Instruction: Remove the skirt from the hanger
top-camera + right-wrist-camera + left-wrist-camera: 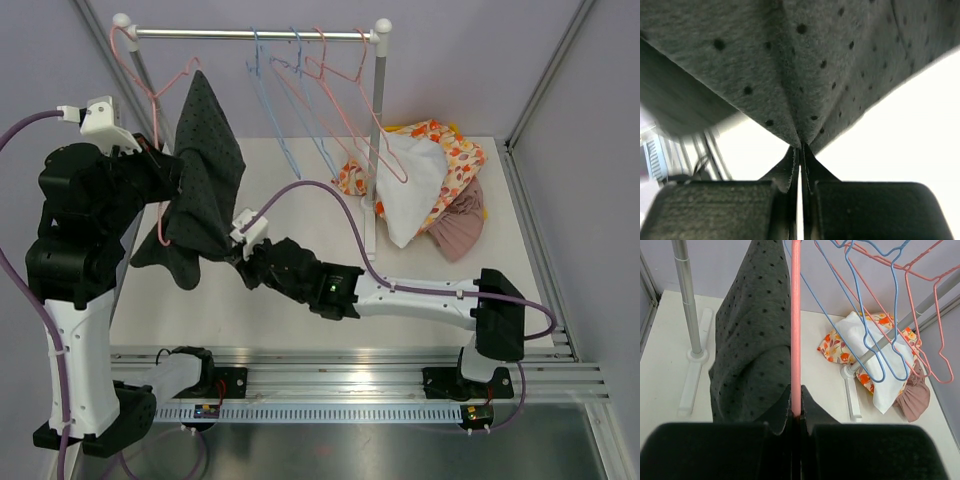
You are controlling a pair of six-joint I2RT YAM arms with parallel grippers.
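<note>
A dark grey skirt with black dots hangs on a pink hanger at the left end of the rail. In the left wrist view the skirt drapes left of the hanger's pink bar. My left gripper is shut on that bar; from above it sits at the skirt's left edge. My right gripper is shut on a pinched fold of the skirt at its lower hem, seen from above low on the cloth.
A metal rail on two posts carries several empty blue and pink hangers. A pile of clothes, white, orange-flowered and mauve, lies at the right post's foot. The left post stands close to the skirt.
</note>
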